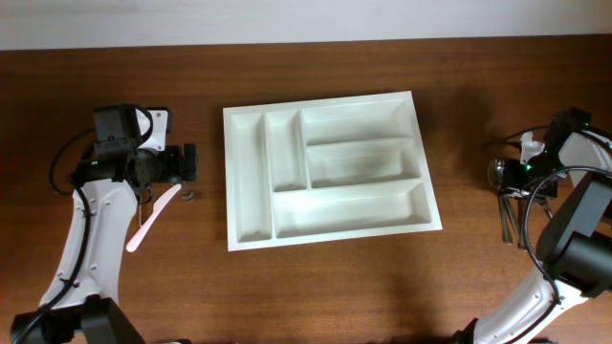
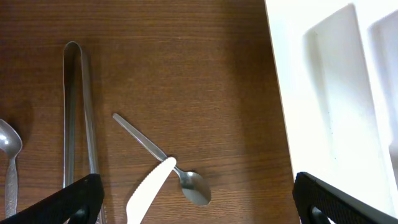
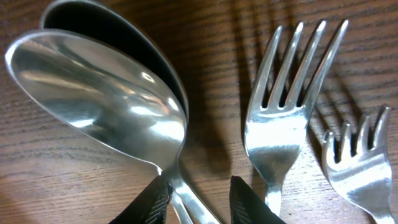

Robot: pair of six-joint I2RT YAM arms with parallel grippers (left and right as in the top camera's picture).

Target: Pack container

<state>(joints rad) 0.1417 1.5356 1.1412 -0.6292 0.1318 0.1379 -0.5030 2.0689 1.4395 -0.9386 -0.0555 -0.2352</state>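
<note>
The container [image 1: 363, 141], a white tray with five compartments, lies mid-table with nothing in it; its left rim [image 2: 292, 93] shows in the left wrist view. My right gripper [image 3: 199, 202] is at the far right, low over a pile of cutlery. Its jaws straddle the necks of two stacked steel spoons [image 3: 106, 93]. The left finger [image 3: 152, 202] touches them, while a gap remains at the right finger [image 3: 252, 202]. My left gripper [image 2: 199, 208] hangs wide open above a teaspoon [image 2: 155, 149] and a white plastic knife [image 2: 149, 190], left of the container.
Steel tongs [image 2: 78, 112] and another spoon [image 2: 7, 149] lie left of the teaspoon. Two forks [image 3: 283, 124] [image 3: 360, 162] lie right of the stacked spoons. The right-hand cutlery pile [image 1: 512, 196] is near the table's right side.
</note>
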